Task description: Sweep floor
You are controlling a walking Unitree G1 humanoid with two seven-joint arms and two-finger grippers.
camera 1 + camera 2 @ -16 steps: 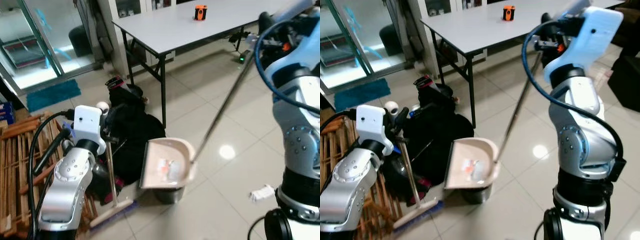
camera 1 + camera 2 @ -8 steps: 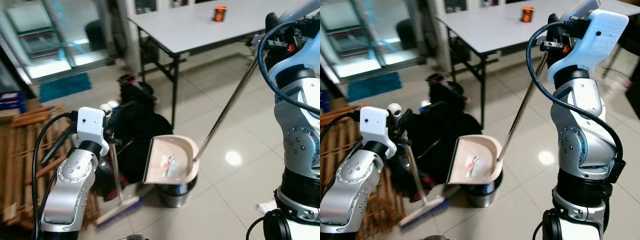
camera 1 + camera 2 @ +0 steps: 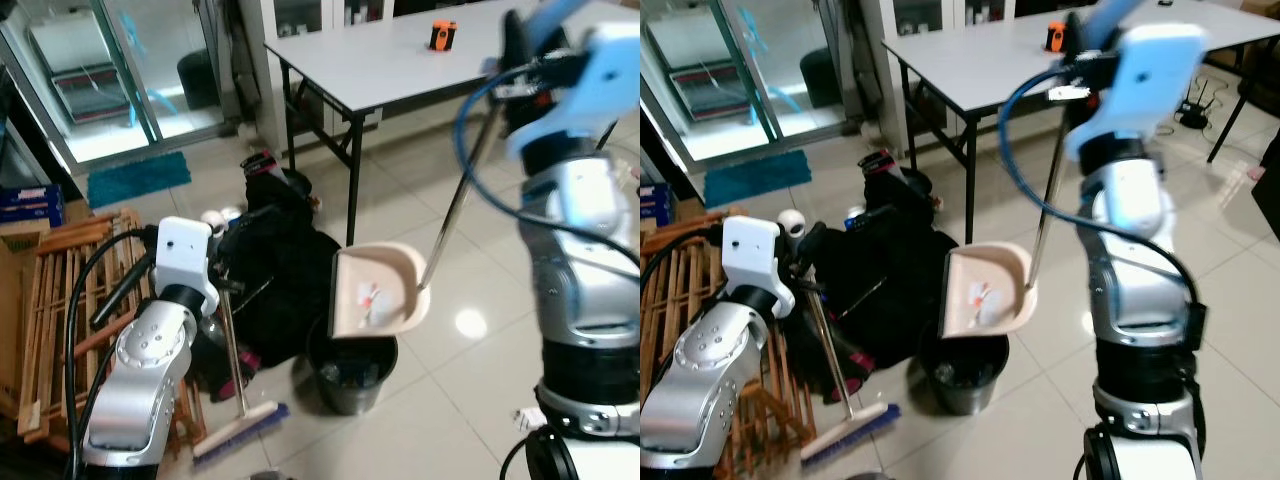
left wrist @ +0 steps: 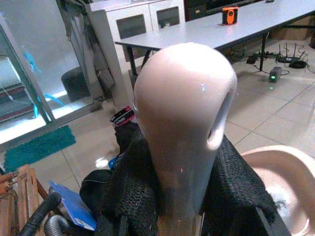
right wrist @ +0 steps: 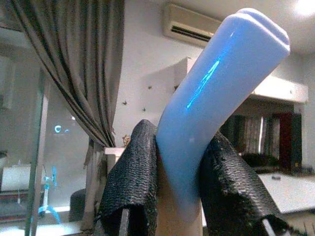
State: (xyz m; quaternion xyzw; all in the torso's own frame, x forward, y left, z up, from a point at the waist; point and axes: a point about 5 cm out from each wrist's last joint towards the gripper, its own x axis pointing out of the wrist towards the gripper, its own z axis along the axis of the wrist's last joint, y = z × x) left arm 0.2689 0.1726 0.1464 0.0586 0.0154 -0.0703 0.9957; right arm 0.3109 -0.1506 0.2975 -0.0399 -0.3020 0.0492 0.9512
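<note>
Tipping over the round black bin [image 3: 350, 370], the light, rigid beige plastic dustpan [image 3: 377, 291] is clamped at its long handle's blue tip by the right gripper [image 5: 170, 191]; the left gripper [image 4: 179, 196] clenches the stiff broom [image 3: 237, 375] at its rounded beige cap.

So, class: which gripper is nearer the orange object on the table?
Right. The right gripper, gripping the dustpan handle, is nearer the orange object; the left gripper holds the broom far below.
</note>
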